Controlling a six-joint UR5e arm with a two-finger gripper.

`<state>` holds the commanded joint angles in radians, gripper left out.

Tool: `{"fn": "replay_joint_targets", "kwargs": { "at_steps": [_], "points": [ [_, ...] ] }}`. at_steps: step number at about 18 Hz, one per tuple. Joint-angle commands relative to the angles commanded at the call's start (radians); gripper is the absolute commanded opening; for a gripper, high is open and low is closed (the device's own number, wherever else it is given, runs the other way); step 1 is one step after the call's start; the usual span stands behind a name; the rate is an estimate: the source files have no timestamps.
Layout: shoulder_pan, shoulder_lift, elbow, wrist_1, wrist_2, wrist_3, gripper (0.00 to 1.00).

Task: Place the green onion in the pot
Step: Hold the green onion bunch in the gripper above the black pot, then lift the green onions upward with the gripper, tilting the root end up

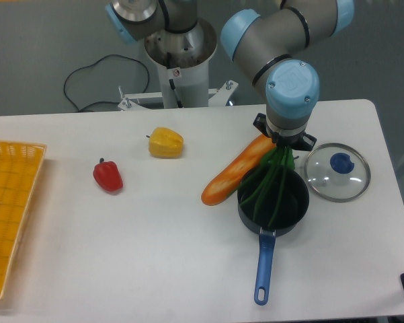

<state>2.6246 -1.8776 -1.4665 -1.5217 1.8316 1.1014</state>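
Observation:
The black pot [291,208] with its long blue handle [263,269] stands right of the table's centre. The green onion [269,188] hangs down into it, dark stalks fanning across the pot's inside, with the upper end bunched under the wrist. My gripper [282,152] is directly above the pot's far rim, and its fingers are hidden beneath the blue and grey wrist. The stalks appear to be held there, but the grip itself does not show. The onion's pale bulb is not visible.
A long orange baguette [234,171] lies against the pot's left rim. A glass lid [337,172] with a blue knob sits to the right. A yellow pepper [166,142] and red pepper [107,175] lie left of centre. A yellow basket [7,208] is at the left edge.

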Motion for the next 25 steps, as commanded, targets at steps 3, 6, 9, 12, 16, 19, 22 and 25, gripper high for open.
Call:
{"fn": "replay_joint_targets", "kwargs": {
  "at_steps": [3,6,9,12,16,19,22,25],
  "points": [
    [0.002,-0.002,0.000,0.000,0.037,0.035,0.18],
    [0.003,0.000,-0.005,-0.026,0.121,0.070,0.19],
    [0.011,-0.002,-0.023,-0.029,0.127,0.078,0.19],
    [0.009,-0.006,-0.028,-0.029,0.127,0.078,0.19],
    [0.011,-0.011,-0.043,-0.026,0.158,0.077,0.20],
    [0.009,-0.024,-0.054,-0.034,0.235,0.075,0.21],
    [0.012,-0.026,-0.055,-0.031,0.235,0.074,0.21],
    [0.012,-0.029,-0.054,-0.025,0.235,0.049,0.21]
  ]
}}
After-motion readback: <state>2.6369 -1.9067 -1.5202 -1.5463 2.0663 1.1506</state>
